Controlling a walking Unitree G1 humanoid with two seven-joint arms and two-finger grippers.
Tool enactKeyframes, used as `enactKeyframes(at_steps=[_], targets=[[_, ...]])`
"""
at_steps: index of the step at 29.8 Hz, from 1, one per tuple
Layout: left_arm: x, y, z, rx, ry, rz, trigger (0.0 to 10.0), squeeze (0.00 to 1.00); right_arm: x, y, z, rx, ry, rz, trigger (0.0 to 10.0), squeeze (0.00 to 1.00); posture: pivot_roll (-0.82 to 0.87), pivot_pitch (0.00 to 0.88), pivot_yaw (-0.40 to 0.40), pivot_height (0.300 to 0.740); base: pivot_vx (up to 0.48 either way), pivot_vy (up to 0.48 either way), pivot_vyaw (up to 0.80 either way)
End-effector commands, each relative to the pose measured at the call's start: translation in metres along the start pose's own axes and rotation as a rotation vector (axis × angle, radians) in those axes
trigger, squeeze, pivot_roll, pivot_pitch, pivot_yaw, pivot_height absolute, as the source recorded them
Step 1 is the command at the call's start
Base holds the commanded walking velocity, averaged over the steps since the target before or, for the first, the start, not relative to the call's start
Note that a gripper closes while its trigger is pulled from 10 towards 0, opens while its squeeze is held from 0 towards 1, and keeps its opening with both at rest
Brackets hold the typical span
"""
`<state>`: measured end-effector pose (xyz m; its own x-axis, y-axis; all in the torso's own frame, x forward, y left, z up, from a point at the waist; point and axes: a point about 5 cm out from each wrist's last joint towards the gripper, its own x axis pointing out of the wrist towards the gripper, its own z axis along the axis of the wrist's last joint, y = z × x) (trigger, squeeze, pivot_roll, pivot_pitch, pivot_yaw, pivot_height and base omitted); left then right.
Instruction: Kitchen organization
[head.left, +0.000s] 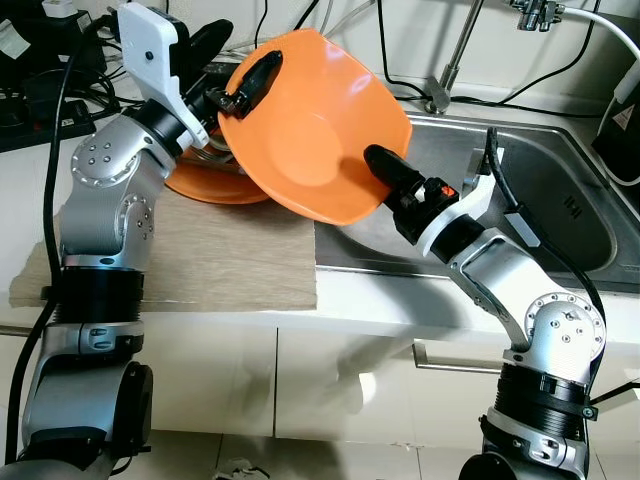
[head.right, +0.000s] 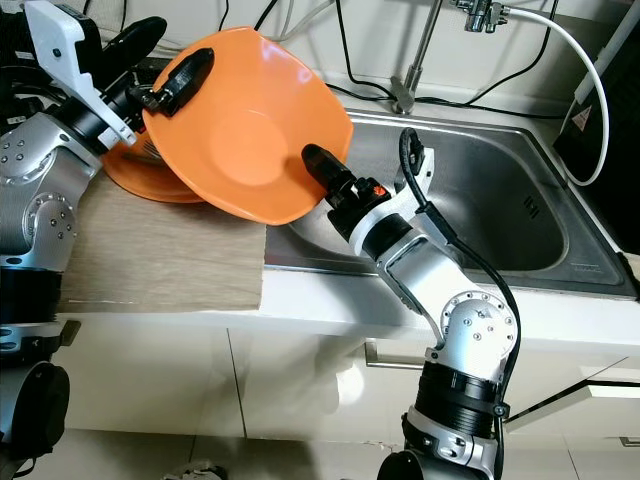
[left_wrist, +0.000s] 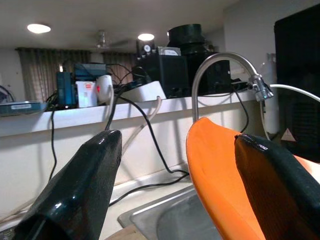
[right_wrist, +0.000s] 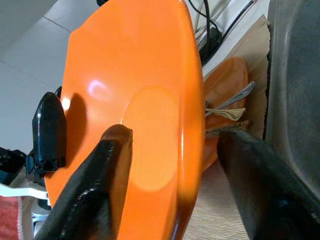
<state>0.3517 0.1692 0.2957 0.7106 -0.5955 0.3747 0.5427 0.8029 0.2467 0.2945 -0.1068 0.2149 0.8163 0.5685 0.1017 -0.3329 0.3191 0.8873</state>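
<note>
Above the seam where the beige mat (head.left: 200, 250) meets the steel sink (head.left: 560, 200), we are holding a large orange bowl (head.left: 315, 130) tilted up on edge, its hollow facing the head camera. Our left gripper (head.left: 225, 85) is wide open around the bowl's upper rim — one black finger lying inside the hollow, the other behind the wall. Our right gripper (head.left: 385, 175) is open around the lower rim the same way, fingers parted well wider than the wall. Behind the bowl an orange plate (head.left: 215, 185) is sitting on the mat, and the right wrist view is showing what look like utensils (right_wrist: 227, 107) on it, though we cannot make them out clearly. A faucet (head.right: 425, 50) is rising behind the sink.
</note>
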Motion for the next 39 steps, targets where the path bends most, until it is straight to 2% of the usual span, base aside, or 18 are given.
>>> enactKeyframes(at_steps=[1,16,27,28,29,39], targets=[[0.005,-0.004,0.011,0.036,-0.048,-0.028,0.0,0.0,-0.003,-0.004,0.001,0.018,-0.011,-0.017,0.0,0.0,0.01,0.022,-0.07,0.74,0.0,0.0,0.0],[0.005,-0.005,0.008,0.031,-0.043,-0.041,0.0,0.0,-0.006,-0.007,0.005,0.082,-0.048,-0.007,0.0,0.0,0.01,0.011,-0.066,0.74,0.0,0.0,0.0],[0.006,-0.01,0.005,0.022,-0.034,-0.077,0.0,0.0,-0.007,-0.006,0.005,0.09,-0.061,-0.005,0.0,0.0,0.01,0.024,-0.062,0.74,0.0,0.0,0.0],[0.006,-0.009,0.004,0.02,-0.025,-0.066,7.6,0.2,-0.007,-0.006,0.005,0.088,-0.063,-0.01,0.0,0.0,0.01,0.025,-0.062,0.74,0.0,0.0,0.0],[0.006,-0.009,0.004,0.019,-0.022,-0.063,10.0,1.0,-0.007,-0.007,0.006,0.086,-0.064,-0.014,0.0,0.0,0.01,0.025,-0.061,0.74,0.0,0.0,0.0],[0.005,-0.005,0.006,0.023,-0.034,-0.043,10.0,1.0,-0.007,-0.009,0.013,0.088,-0.104,-0.041,0.0,0.0,0.01,0.025,-0.063,0.74,0.0,0.0,0.0]])
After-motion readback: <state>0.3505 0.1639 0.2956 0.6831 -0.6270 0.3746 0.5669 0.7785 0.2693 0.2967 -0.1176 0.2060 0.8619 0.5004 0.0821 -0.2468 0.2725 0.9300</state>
